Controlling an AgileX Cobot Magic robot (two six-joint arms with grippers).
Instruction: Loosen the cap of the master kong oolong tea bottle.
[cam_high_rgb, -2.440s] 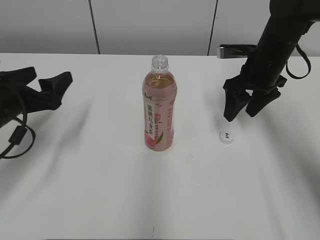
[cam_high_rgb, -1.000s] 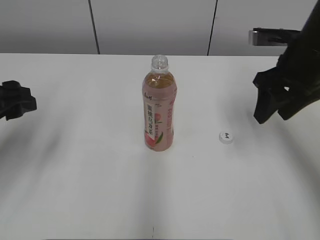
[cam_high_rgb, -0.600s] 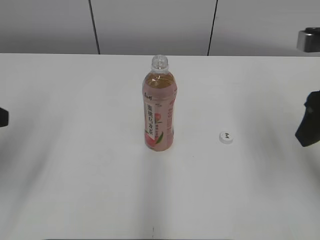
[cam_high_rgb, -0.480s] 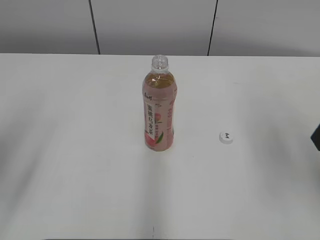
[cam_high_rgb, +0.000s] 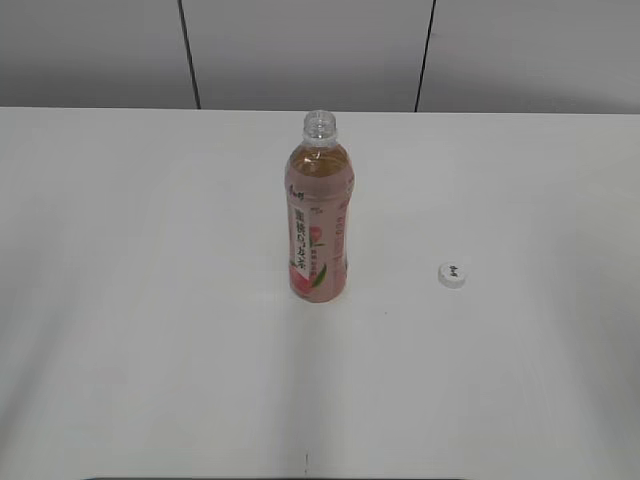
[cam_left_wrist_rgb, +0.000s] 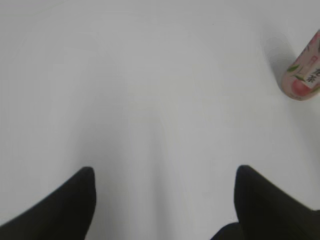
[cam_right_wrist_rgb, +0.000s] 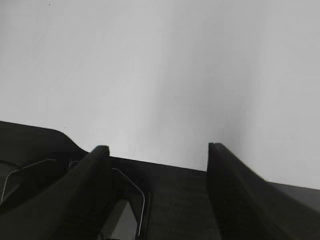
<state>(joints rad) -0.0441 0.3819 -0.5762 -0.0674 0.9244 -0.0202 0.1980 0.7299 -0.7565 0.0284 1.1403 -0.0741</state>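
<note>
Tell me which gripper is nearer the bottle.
Left. The left gripper has the bottle at the upper right of its view; the right gripper sees only bare table and the dark space past its edge.

A broad white table (cam_high_rgb: 150, 350) filled most of the room's near side, evenly lit with only soft shadows. Behind its far edge stood a pale grey panelled wall (cam_high_rgb: 300, 50), split by two thin dark vertical seams, one left, one right.

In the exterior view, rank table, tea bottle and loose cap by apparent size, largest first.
1. The table, filling most of the frame.
2. The oolong tea bottle, standing upright and uncapped.
3. The white cap, lying apart on its right.
</note>
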